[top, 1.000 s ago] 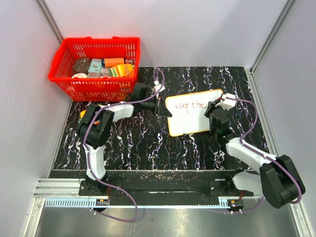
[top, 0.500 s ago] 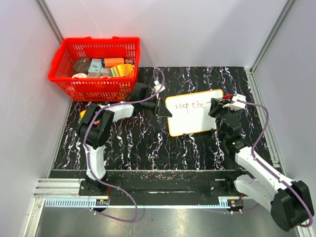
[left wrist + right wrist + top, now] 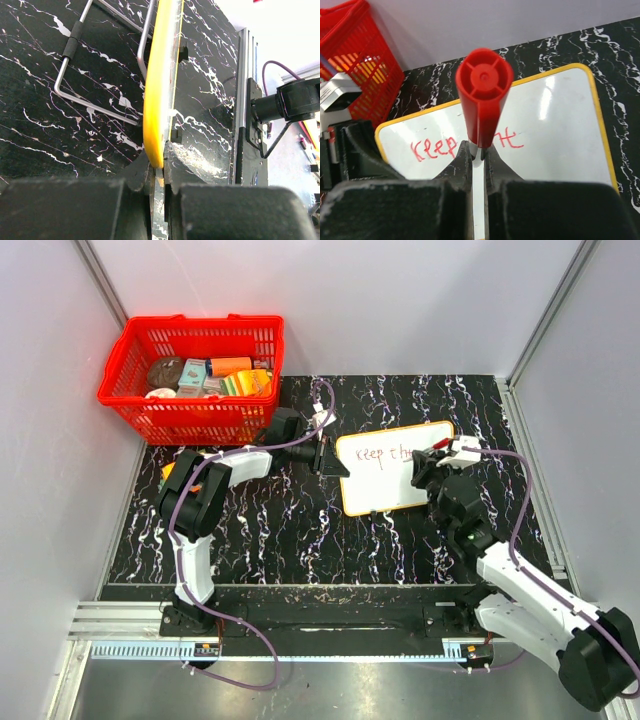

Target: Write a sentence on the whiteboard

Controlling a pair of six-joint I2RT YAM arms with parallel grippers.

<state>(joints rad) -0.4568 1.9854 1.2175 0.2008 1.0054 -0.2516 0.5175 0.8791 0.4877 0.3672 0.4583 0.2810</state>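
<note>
The whiteboard (image 3: 385, 492) stands tilted on the black marbled table, orange-yellow rim all round. The sentence (image 3: 372, 455) reads "keep the" in red on one line, and its last letter is hidden by the right gripper. My left gripper (image 3: 331, 462) is shut on the board's left edge, and the left wrist view shows the yellow rim (image 3: 159, 90) pinched between its jaws (image 3: 162, 162). My right gripper (image 3: 432, 456) is shut on a red marker (image 3: 484, 90) over the board's right part (image 3: 560, 130), just right of the writing (image 3: 432, 147).
A red basket (image 3: 190, 380) full of small packages stands at the back left and also shows in the right wrist view (image 3: 355, 60). A bent wire stand (image 3: 95, 100) lies behind the board. Grey walls close the table's sides.
My right arm swung out to the right past the board's edge, then came back left over the end of "the". The left arm and the board have not moved.
</note>
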